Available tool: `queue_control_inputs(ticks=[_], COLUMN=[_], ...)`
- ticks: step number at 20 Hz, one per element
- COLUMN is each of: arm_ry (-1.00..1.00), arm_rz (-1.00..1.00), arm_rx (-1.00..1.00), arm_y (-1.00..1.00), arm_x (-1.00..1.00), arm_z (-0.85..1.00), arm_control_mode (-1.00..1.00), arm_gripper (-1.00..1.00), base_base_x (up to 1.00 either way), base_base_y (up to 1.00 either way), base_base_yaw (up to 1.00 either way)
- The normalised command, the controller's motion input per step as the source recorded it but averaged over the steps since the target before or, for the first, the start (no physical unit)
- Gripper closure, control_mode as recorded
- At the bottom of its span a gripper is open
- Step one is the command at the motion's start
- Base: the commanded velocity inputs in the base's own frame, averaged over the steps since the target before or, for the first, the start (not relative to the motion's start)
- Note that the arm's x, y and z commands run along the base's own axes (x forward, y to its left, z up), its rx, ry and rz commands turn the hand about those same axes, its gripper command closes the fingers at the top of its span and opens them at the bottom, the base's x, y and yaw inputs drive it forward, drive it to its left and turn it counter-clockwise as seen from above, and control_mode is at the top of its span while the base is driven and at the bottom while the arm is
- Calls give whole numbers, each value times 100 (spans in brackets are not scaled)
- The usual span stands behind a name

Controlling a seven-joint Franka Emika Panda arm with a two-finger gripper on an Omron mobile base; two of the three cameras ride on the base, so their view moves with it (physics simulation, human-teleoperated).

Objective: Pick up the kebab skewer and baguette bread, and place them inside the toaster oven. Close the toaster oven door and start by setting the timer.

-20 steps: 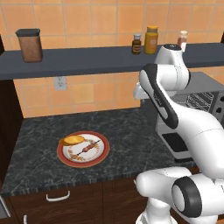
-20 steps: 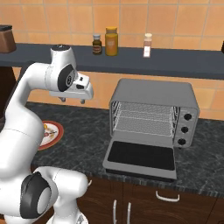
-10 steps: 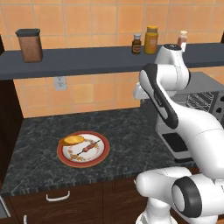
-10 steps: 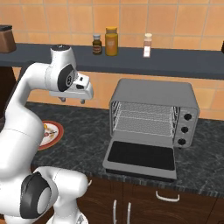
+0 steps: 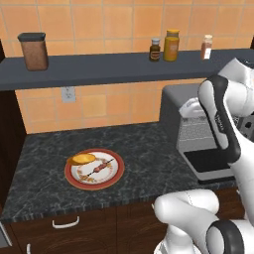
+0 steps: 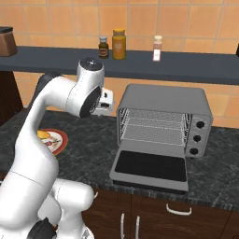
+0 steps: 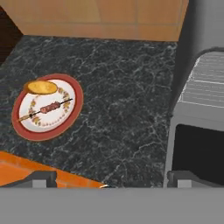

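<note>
Diagonally across plate (image 7: 22, 127): kebab skewer (image 7: 46, 108), baguette bread (image 7: 41, 87) alongside.

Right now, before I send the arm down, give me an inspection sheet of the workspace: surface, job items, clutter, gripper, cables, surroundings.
Surface: dark marbled counter, bare between plate and oven.
Job's things: kebab skewer and baguette bread both lie on the red-rimmed plate, bread at the rim, skewer across the middle. Toaster oven stands right of the plate, racks empty; toaster oven door folded down flat.
Clutter: nothing seen on the counter.
Grippers: gripper open, holding nothing, high above the counter between plate and oven.
Cables: nothing seen.
Surroundings: shelf with brown canister and three small jars; wall outlet; tiled wall.
</note>
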Motion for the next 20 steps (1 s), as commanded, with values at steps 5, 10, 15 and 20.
queue_control_inputs(ticks=[5,10,15,20], arm_ry=[-18,-20,-32,-35], arm_rz=[37,40,9,0], arm_rx=[18,4,0,2], arm_y=[-100,-59,-14,-9], arm_x=[-21,-10,14,14], arm_z=[-14,-51,-70,-48], arm_control_mode=[-100,-100,-100,-100], arm_gripper=[-100,-100,-100,-100], base_base_x=[0,0,0,0], base_base_y=[0,0,0,0], base_base_yaw=[0,0,0,0])
